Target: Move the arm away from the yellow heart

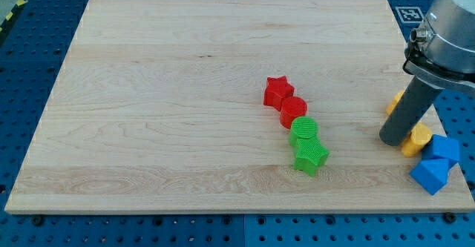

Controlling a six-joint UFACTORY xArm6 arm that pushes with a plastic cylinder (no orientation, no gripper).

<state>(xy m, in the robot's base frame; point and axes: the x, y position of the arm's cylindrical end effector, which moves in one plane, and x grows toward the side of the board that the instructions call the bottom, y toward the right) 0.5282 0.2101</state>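
My tip (392,140) rests on the board near its right edge, at the lower end of the dark rod (410,110). A rounded yellow block (418,139), which looks like a cylinder, lies just to the right of the tip, touching the rod or nearly so. A second yellow block (394,102) sits above the tip, partly hidden behind the rod, and its shape is unclear.
The wooden board (185,91) fills the view. A red star (278,90), a red cylinder (294,111), a green cylinder (303,129) and a green star (310,157) form a chain near the middle. Two blue blocks (446,149) (430,176) lie at the lower right edge.
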